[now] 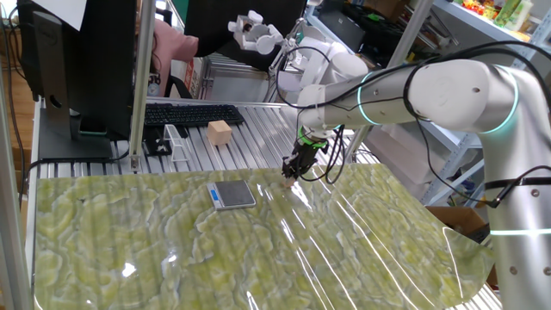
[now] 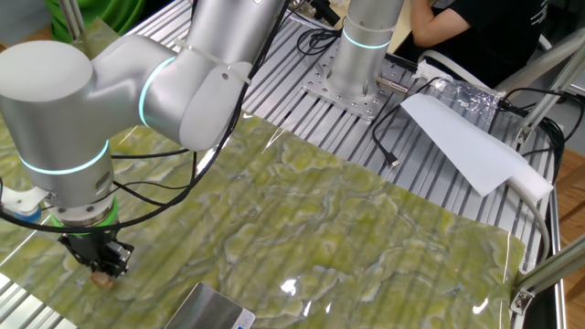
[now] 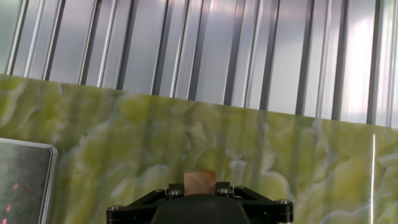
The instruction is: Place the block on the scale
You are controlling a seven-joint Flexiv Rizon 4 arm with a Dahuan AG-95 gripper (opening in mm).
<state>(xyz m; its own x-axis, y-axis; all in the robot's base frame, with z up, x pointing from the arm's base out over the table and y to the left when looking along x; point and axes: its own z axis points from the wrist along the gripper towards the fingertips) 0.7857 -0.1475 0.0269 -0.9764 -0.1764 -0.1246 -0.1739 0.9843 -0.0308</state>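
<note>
One fixed view: gripper [image 1: 290, 175] low over the green mat [image 1: 172, 250], right of the scale [image 1: 233, 195]. The other fixed view: fingers pinch the block [image 2: 102, 280] just above the mat. Hand view: block [image 3: 199, 183] sits between the jaws; scale corner [image 3: 25, 180] at left.

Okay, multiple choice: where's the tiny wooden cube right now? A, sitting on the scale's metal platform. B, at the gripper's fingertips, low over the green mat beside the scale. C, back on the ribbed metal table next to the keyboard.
B: the block sits at the tip of the gripper, just above the green mat, while the scale beside it has a bare platform.
</note>
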